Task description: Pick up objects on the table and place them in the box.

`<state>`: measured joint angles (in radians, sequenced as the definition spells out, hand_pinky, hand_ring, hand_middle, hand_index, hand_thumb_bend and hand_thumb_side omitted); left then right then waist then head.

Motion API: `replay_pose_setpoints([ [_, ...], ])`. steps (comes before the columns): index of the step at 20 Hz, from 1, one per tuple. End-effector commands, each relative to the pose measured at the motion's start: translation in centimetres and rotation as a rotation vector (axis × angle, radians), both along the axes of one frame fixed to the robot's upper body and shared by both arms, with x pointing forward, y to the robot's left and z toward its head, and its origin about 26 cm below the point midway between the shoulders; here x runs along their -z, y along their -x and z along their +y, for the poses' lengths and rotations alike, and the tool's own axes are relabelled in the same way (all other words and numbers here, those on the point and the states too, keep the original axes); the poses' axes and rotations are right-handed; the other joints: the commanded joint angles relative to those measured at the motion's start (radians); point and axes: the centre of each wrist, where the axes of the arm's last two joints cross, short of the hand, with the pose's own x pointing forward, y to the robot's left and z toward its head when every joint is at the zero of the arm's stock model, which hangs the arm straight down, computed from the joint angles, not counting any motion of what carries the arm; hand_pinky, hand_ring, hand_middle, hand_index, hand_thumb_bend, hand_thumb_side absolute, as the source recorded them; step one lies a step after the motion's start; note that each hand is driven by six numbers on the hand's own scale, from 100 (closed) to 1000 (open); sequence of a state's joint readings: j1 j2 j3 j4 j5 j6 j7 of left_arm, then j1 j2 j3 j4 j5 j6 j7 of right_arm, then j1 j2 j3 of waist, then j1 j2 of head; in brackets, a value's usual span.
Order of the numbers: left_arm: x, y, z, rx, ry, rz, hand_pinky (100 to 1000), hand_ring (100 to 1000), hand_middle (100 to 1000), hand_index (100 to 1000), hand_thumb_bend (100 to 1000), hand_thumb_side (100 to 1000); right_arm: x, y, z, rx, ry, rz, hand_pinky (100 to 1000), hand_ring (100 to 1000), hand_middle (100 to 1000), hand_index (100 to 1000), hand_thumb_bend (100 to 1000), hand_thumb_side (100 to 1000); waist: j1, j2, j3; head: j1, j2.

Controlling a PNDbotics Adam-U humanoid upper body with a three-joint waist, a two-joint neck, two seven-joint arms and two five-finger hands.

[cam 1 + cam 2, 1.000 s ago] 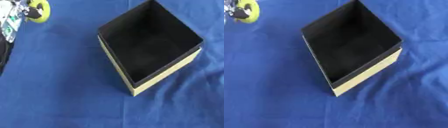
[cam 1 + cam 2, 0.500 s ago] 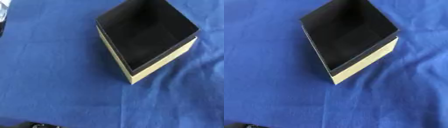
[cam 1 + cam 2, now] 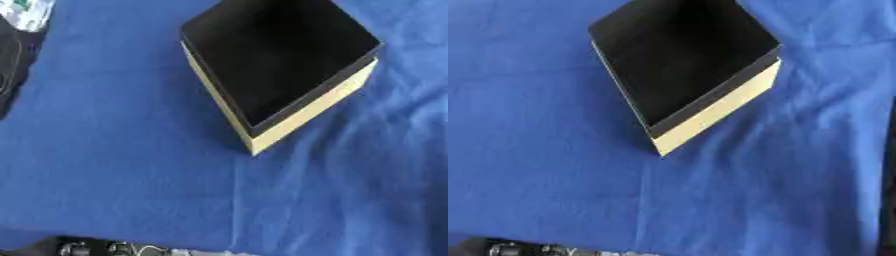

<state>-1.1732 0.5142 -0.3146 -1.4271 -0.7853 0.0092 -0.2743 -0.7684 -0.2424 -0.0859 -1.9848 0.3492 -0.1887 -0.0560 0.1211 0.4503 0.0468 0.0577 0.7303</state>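
Box (image 3: 280, 65), black inside with pale yellow outer walls, is set cornerwise toward the far side of a surface draped in wrinkled blue cloth (image 3: 114, 175). A small white-and-green thing (image 3: 26, 12) is seen at the far left corner. Whether any of a robot hand is shown cannot be told, nor can its state.

Blue cloth (image 3: 122, 165) spreads wrinkled across the whole table, creases fanning toward three o'clock. Dark machinery (image 3: 96, 247) peeks in at seven o'clock, along the bottom edge.

Staged test table, blue cloth (image 3: 114, 165), open box (image 3: 306, 110)
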Motion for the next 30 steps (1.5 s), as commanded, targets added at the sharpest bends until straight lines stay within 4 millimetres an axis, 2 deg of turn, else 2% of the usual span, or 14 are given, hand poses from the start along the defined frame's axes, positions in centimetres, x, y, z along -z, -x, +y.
replay_pose_setpoints([
  [1, -1.5, 2.3, -2.3, 0.106, -0.008, -0.027, 100, 390, 444, 518, 100, 176, -0.6, 0.5, 0.7, -0.020, 0.001, -0.034, 863, 819, 721, 859, 100, 288, 0.011, -0.204, -0.002, 0.005, 0.005],
  [7, -1.7, 5.7, -5.4, 0.248, -0.033, 0.019, 100, 393, 442, 517, 103, 162, -1.2, 0.6, 1.3, -0.029, -0.015, -0.054, 863, 818, 722, 859, 100, 290, 0.012, -0.200, -0.009, -0.004, -0.006],
  [13, -2.1, 7.9, -6.3, 0.320, -0.014, 0.092, 100, 394, 440, 514, 141, 137, -1.5, 0.7, 1.5, -0.029, -0.037, -0.068, 864, 818, 721, 859, 100, 303, 0.011, -0.190, -0.022, -0.062, -0.039],
  [14, -2.1, 8.0, -6.4, 0.332, -0.008, 0.104, 100, 395, 439, 514, 166, 132, -1.6, 0.7, 1.5, -0.029, -0.042, -0.069, 864, 818, 721, 859, 100, 309, 0.012, -0.188, -0.023, -0.074, -0.044],
  [17, -2.2, 8.3, -6.5, 0.366, 0.009, 0.134, 100, 395, 439, 513, 155, 127, -1.6, 0.7, 1.5, -0.031, -0.050, -0.069, 864, 818, 720, 860, 100, 313, 0.014, -0.184, -0.027, -0.094, -0.051],
  [24, -1.9, 8.3, -6.9, 0.400, 0.015, 0.197, 100, 396, 438, 513, 167, 109, -1.4, 0.6, 1.6, -0.038, -0.063, -0.066, 864, 818, 720, 860, 100, 324, 0.020, -0.184, -0.032, -0.108, -0.036],
  [30, 0.2, 6.9, -6.8, 0.369, -0.003, 0.310, 100, 399, 439, 513, 186, 100, -1.3, 0.6, 1.4, -0.039, -0.073, -0.063, 865, 819, 719, 862, 100, 341, 0.023, -0.178, -0.032, -0.111, -0.028],
])
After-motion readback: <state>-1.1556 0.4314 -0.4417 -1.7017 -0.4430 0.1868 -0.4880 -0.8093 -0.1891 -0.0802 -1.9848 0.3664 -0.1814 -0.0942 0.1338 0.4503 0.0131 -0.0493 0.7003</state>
